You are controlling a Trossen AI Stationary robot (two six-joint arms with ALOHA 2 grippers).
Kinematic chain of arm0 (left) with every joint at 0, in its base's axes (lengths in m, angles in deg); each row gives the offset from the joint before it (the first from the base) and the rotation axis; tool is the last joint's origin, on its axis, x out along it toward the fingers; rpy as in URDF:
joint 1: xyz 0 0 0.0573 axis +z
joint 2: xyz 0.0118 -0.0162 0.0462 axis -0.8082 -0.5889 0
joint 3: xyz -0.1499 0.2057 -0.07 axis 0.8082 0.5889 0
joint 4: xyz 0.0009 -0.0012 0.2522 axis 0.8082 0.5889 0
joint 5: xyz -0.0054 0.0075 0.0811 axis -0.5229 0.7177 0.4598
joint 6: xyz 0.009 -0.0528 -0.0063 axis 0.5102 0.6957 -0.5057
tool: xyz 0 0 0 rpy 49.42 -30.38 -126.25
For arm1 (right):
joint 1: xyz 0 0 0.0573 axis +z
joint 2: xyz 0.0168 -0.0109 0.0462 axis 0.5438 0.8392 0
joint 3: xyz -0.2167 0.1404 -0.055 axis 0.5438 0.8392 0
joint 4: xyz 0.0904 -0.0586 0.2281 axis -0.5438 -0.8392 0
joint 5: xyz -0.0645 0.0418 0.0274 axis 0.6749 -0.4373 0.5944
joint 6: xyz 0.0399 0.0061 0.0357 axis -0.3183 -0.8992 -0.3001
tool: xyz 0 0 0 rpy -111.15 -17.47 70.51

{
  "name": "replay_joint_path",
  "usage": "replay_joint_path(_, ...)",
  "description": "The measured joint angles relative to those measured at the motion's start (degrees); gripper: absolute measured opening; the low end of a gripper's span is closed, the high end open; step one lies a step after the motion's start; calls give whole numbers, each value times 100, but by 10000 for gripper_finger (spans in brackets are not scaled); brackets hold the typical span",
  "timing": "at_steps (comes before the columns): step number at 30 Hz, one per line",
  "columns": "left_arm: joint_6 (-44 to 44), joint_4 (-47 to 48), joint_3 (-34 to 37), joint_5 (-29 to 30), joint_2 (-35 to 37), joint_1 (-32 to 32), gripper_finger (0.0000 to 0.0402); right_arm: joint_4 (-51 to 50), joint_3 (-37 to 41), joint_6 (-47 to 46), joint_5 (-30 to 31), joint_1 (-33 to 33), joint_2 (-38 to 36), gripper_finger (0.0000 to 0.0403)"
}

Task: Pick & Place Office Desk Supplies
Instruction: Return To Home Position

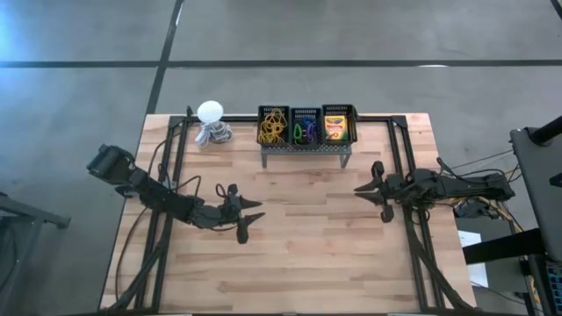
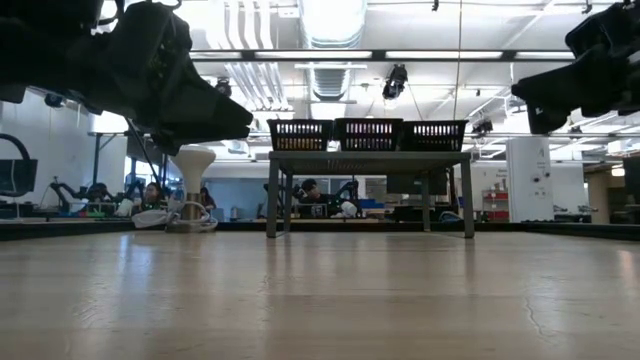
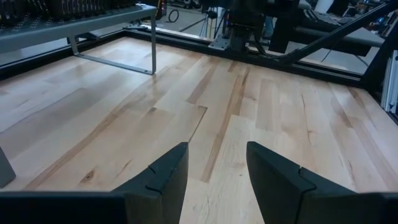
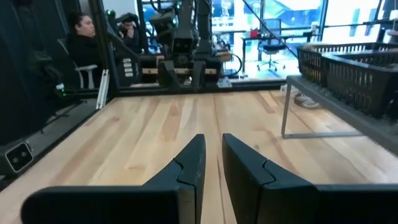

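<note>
1. My left end effector (image 1: 255, 211) hovers over the left half of the desk (image 1: 299, 263), in front of the stand and pointing toward the middle. Its 2 fingers (image 3: 158, 180) stand fairly wide apart, with bare wood between them, and they hold nothing.
2. My right end effector (image 1: 360, 188) hangs over the right half of the desk, facing the left arm and well apart from it. Its fingers (image 4: 186, 168) are set narrow, with only a slim strip of wood showing between them, and nothing is gripped.
3. The grey perforated stand (image 1: 303, 151) sits at the middle of the desk's far edge and carries 3 black bins (image 1: 306, 109) side by side.
4. The bin on the left arm's side holds the yellow rubber bands (image 1: 273, 128).
5. The middle bin holds the purple and green rings (image 1: 305, 132).
6. The bin on the right arm's side holds a yellow-and-green crayon box (image 1: 335, 128).
7. A white object with a round top and a narrow waist stands near the far edge on the left arm's side of the stand, not touching it.
8. In the right wrist view, 2 people (image 4: 81, 37) sit in the room beyond the desk.
</note>
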Motion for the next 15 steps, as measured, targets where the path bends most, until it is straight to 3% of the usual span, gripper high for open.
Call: replay_joint_path(15, -22, 434, 0, -4, 2, -1, 166, -3, 0, 7, -7, 0, 69, 52)
